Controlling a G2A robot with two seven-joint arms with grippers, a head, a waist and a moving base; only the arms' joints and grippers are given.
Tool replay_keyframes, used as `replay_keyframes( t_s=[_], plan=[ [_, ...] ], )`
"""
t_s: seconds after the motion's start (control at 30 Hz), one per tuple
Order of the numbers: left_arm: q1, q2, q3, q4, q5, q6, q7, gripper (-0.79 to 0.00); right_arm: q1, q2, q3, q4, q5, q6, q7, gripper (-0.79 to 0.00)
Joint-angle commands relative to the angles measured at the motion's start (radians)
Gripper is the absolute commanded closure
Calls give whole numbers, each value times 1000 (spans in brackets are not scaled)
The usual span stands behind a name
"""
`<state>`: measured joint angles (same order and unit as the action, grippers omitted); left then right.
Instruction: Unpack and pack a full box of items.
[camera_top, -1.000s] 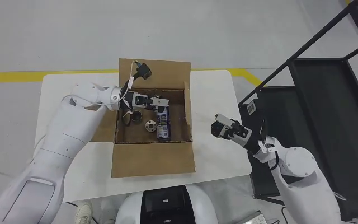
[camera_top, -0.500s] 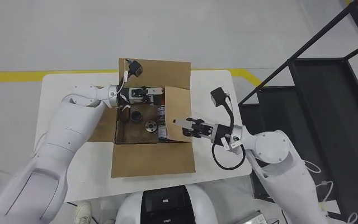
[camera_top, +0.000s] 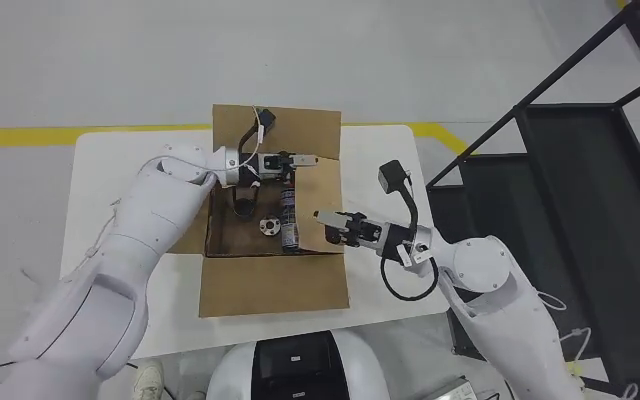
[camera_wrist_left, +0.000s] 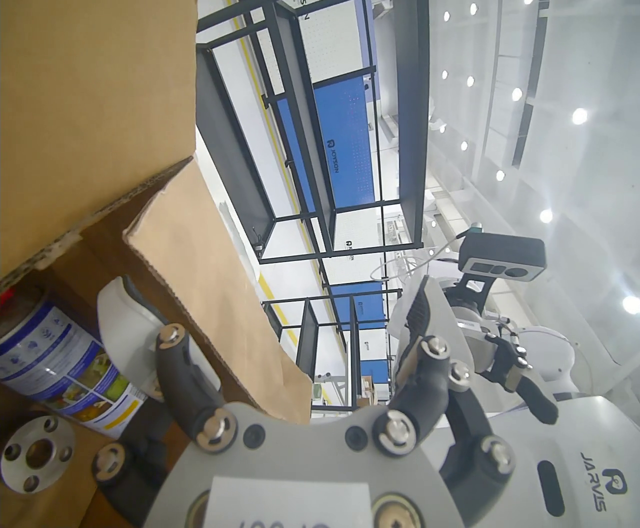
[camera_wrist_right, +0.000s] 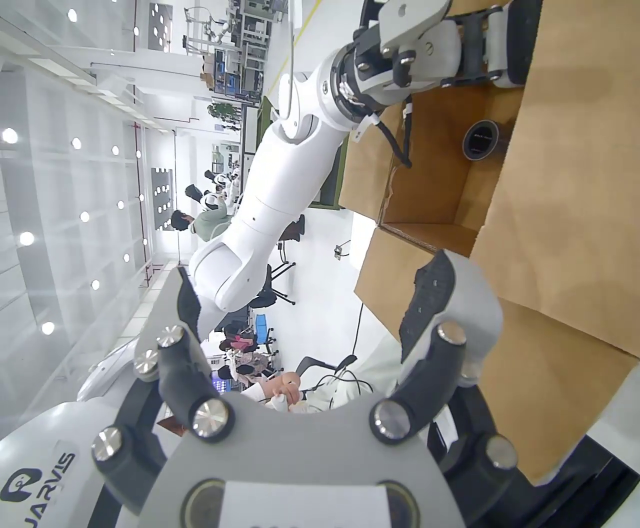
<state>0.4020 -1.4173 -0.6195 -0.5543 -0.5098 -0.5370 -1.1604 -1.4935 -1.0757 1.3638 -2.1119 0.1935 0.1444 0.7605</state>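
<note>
Left gripper (camera_wrist_left: 270, 300): jaws wide apart, nothing clamped. It straddles the top edge of the box's raised side flap (camera_wrist_left: 210, 280), with one finger (camera_wrist_left: 120, 310) on the inner side and the other on the outer side; the cardboard stands in the gap, and contact with either pad cannot be told. Just past the inner finger, down in the box (camera_top: 275, 288), lies a spray can (camera_wrist_left: 50, 355) with a blue label, on its side. Beside the can, slightly further from the gripper, a round metal flange (camera_wrist_left: 37, 450) lies flat on the box floor. A black round part (camera_top: 243, 208) sits beyond the flange, under the left forearm. Right gripper (camera_wrist_right: 310, 280): jaws also apart and empty. It is held on the outer side of the same flap, near the flap's other end from the left gripper, with one finger (camera_wrist_right: 440, 295) close to the cardboard face; whether it touches cannot be told. The two grippers are near each other but apart, with the flap between them. Box position: open, on the white table (camera_top: 390, 160), its remaining flaps folded outward; the flap at the grippers stands up and leans in over the contents.
</note>
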Motion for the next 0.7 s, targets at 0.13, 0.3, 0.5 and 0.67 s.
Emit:
replay_keyframes(
  t_s=[0.13,0.3,0.5,0.67],
  plan=[
    [-36,-47,4,18,-78,-43,-80,-785,-40,5,26,4,27,-40,22,-785],
    [-64,-62,64,-69,20,-45,-78,-785,-59,7,39,-4,37,-82,29,-785],
    [-91,-107,120,-73,9,-55,-67,-785,-73,10,47,-10,41,-102,30,-785],
    [-108,-154,165,-29,-18,-55,-68,-785,-99,15,88,-12,45,-80,20,-785]
  ],
)
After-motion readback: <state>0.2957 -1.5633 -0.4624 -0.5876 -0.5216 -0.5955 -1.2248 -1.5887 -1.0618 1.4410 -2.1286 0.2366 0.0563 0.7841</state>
